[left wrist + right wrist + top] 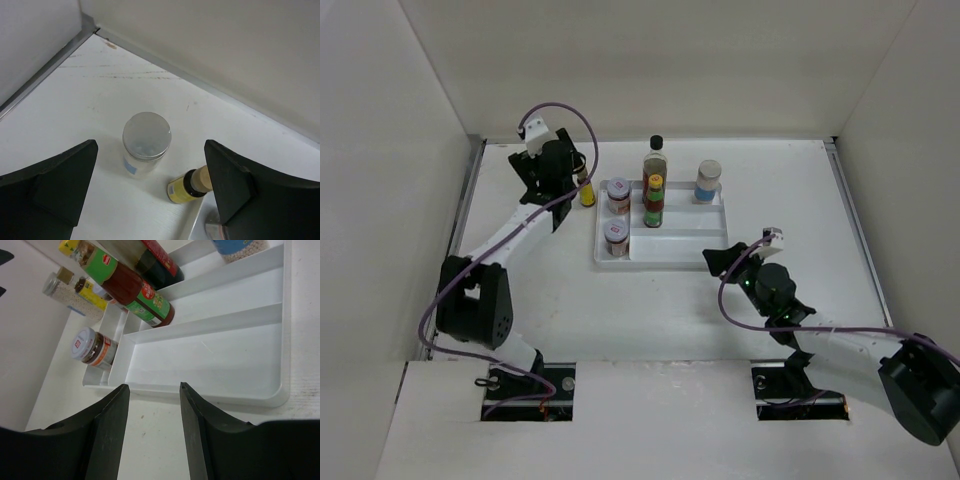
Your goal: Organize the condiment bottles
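The left claw (150, 150) hangs with its jaws spread wide and empty, directly above the silver-lidded jar (146, 142). The jar stands on the tabletop (100, 95) near the back left corner, outside the tray (665, 262). Just beside the jar, between it and the tray's edge, stands the small tan-capped bottle (187, 186). The right claw (152, 405) is likewise parted and holds nothing, near the tray's front rim. The other five bottles (654, 200) already sit in the tray. The risk, as I judge it: when the left claw drops around the jar, the finger on the bottle's side could clip the small bottle and topple it, since the gap is slim; a grip high on the smooth lid might also slip
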